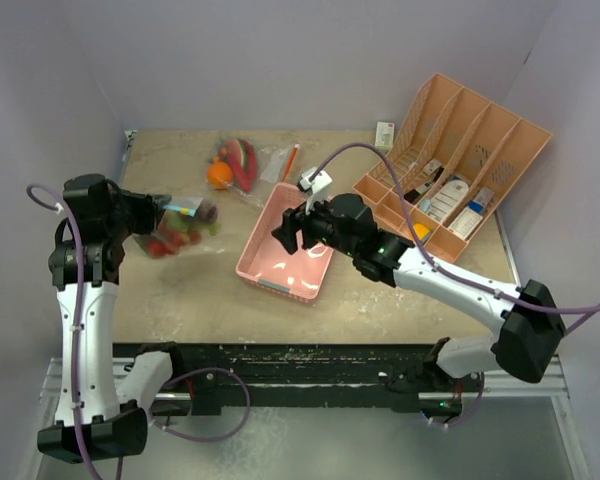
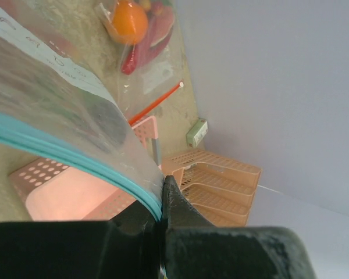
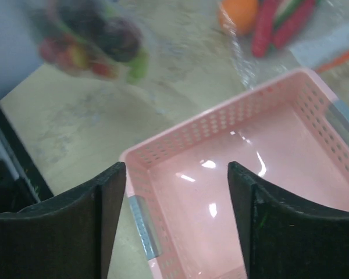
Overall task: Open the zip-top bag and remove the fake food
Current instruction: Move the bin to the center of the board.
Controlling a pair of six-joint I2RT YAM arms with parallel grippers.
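My left gripper [image 1: 158, 212] is shut on the teal zip edge of a clear zip-top bag [image 1: 180, 232] and holds it lifted at the table's left; the left wrist view shows the jaws [image 2: 161, 197] pinching the zip strip of the bag [image 2: 58, 110]. Red strawberries and dark plums show inside it, blurred in the right wrist view [image 3: 93, 40]. A second bag [image 1: 236, 165] at the back holds an orange [image 2: 130, 21], a red chili [image 3: 264, 29] and a watermelon slice. My right gripper [image 1: 290, 236] is open and empty above the pink basket [image 3: 180, 131].
The pink basket [image 1: 320, 275] sits mid-table. An orange divided organizer [image 1: 500, 150] with white bottles and boxes stands at the right. An orange pen [image 1: 290, 160] and a small white box [image 1: 384, 132] lie near the back wall.
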